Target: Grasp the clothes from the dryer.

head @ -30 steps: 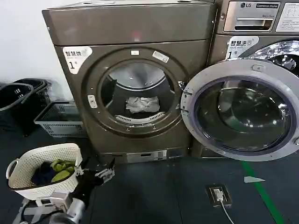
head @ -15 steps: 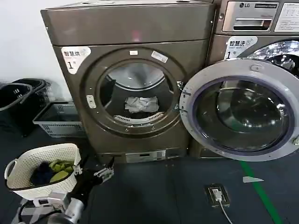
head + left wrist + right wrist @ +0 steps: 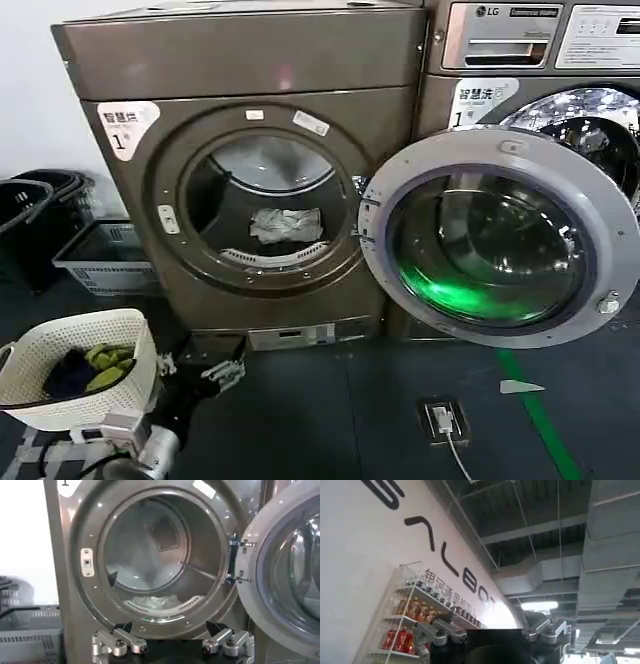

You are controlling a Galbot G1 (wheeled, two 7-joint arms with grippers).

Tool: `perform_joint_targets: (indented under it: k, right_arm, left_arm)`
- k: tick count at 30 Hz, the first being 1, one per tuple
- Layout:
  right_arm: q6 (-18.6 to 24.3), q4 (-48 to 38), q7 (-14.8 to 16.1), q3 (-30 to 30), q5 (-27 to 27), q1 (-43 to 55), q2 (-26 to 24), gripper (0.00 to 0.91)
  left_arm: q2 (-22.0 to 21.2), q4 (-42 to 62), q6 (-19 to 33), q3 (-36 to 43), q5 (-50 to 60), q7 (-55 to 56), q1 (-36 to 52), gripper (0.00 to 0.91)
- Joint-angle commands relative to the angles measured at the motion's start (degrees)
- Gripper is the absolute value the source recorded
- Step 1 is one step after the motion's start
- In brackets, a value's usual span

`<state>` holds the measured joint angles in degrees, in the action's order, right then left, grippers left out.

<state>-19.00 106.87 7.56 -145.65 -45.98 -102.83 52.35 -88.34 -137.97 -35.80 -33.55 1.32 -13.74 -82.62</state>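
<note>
Pale clothes (image 3: 286,224) inside dryer (image 3: 240,170) drum, well beyond open left pincer (image 3: 208,368).

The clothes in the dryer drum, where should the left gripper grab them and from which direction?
Pinch the raised, crumpled top of the clothes, coming straight in through the open porthole of the dryer from the front. The bundle lies low on the drum floor just behind the rim, so a slightly downward reach looks best. The left gripper, fingers apart, faces the opening from below it.
</note>
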Motion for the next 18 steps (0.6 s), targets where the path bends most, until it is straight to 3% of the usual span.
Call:
perform_joint_targets:
  k: [1,18]
  right_arm:
    - [0.18,0.05,0.03,0.08,-0.38,0.06,0.04,0.907]
    - [1.21,0.71,0.88,0.37,0.12,0.24,0.61,0.907]
  left_arm:
    - [-0.12,0.03,0.03,-0.02,0.01,-0.02,-0.09,0.907]
    - [-0.28,0.38,0.0,0.14,0.01,-0.5,0.39,0.907]
